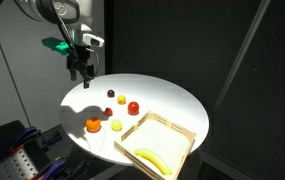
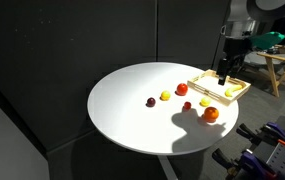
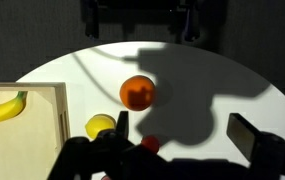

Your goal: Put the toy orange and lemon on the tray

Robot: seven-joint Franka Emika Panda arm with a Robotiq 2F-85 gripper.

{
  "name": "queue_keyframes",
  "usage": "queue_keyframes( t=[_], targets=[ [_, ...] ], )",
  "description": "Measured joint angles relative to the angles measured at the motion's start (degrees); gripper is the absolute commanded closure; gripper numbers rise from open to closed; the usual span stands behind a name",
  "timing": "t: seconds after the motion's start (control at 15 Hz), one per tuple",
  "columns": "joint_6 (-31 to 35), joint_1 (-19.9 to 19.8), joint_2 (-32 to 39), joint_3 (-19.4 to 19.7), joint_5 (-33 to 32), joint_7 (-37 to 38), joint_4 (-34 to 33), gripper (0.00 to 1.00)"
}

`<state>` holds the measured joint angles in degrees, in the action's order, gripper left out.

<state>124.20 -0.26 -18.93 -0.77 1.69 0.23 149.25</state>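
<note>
Fingers [image 3: 248, 136] of the hand [image 1: 80, 72] stand spread apart at the bottom edge of the wrist view, gripping nothing, above the round white table [image 1: 172, 100]. Just beyond them the lemon [image 3: 100, 126] lies on the table, close beside the tray [image 3: 42, 125] but outside it, with a small red fruit [image 3: 150, 144] near it. Farther on, the toy orange [image 3: 137, 92] sits in shadow on the table, apart from the tray. A banana [image 3: 2, 106] lies inside the tray. In an exterior view, a red-and-yellow fruit [image 1: 134, 107] rests nearer the table's middle.
</note>
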Motion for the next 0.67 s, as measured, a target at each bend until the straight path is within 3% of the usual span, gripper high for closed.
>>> queue_keyframes(
  t=[0.67],
  targets=[
    [9.4,-0.2,8.8,1.3,-0.1,-0.2,0.0,0.0]
  ],
)
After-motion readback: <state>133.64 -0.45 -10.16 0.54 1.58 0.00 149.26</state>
